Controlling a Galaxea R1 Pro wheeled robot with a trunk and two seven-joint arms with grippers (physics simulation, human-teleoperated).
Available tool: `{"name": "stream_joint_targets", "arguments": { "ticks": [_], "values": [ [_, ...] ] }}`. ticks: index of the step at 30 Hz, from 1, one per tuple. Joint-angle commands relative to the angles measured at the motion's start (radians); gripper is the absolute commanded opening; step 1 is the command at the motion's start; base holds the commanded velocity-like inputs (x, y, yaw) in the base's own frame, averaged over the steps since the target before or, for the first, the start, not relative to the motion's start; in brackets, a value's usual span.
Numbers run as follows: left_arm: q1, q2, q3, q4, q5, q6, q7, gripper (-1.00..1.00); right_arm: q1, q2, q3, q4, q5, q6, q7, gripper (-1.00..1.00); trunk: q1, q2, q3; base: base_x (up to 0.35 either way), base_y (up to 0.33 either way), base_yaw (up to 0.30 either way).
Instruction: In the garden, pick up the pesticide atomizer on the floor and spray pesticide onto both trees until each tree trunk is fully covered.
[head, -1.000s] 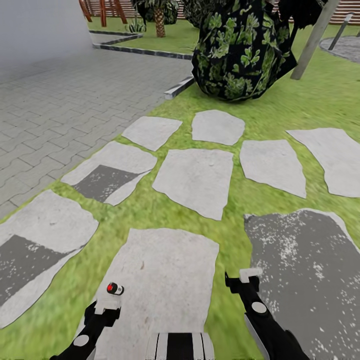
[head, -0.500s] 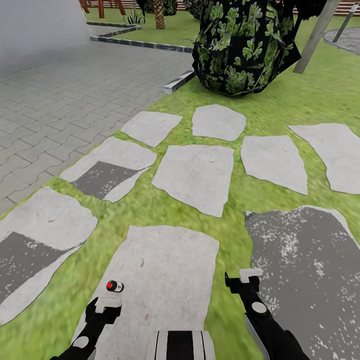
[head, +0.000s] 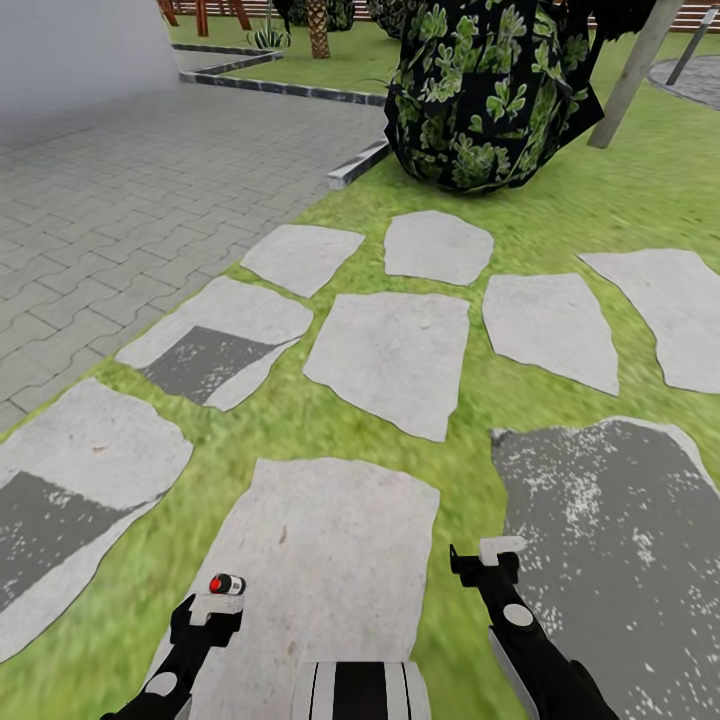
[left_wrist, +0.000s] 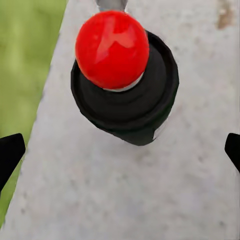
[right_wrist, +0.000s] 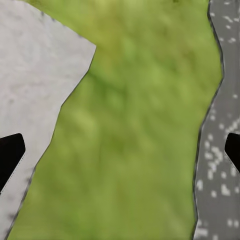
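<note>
Head view looks down over a grass lawn (head: 300, 420) set with pale stepping stones, and the pesticide atomizer (head: 227, 584) stands upright on the large stone (head: 330, 560) directly in front of the robot, a small black body with a red cap. It sits just beyond the left claw (head: 214, 608), at about 12 o'clock from the white fingertips and very near them; whether it touches them cannot be told from this angle. In the left wrist view the atomizer (left_wrist: 124, 80) appears large and close, its red cap facing the camera, standing on the grey stone between the two dark fingertips (left_wrist: 10, 152), which stand wide apart at the edges of the picture and well clear of it, so the left claw is released and holds nothing. The right claw (head: 498, 556) hovers at about 3 o'clock from the atomizer, well apart from it, over the grass strip beside a darker speckled stone (head: 610, 540). In the right wrist view its fingertips (right_wrist: 11, 152) are likewise spread wide, released, with only grass and stone edges between them. Far ahead at 12 o'clock a dark leafy bush (head: 490, 90) stands on the lawn, a pale leaning trunk (head: 630, 80) at 1 o'clock, and grey brick paving (head: 130, 210) at 10 o'clock.
</note>
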Motion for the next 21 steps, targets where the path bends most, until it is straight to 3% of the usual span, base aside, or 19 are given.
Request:
{"name": "stream_joint_targets", "arguments": {
  "ticks": [1, 21],
  "values": [
    [0.0, 0.0, 0.0, 0.0, 0.0, 0.0, 0.0, 1.0, 0.0, 0.0, 0.0, 0.0, 0.0, 0.0, 0.0, 1.0, 0.0, 0.0, 0.0, 0.17, 0.0, 0.0],
    [0.001, -0.001, -0.003, -0.001, -0.006, -0.007, 0.0, 1.0, 0.0, 0.0, 0.0, 0.0, 0.0, 0.0, 0.0, 1.0, 0.0, 0.0, 0.0, 0.027, 0.0, 0.0]
  ]
}}
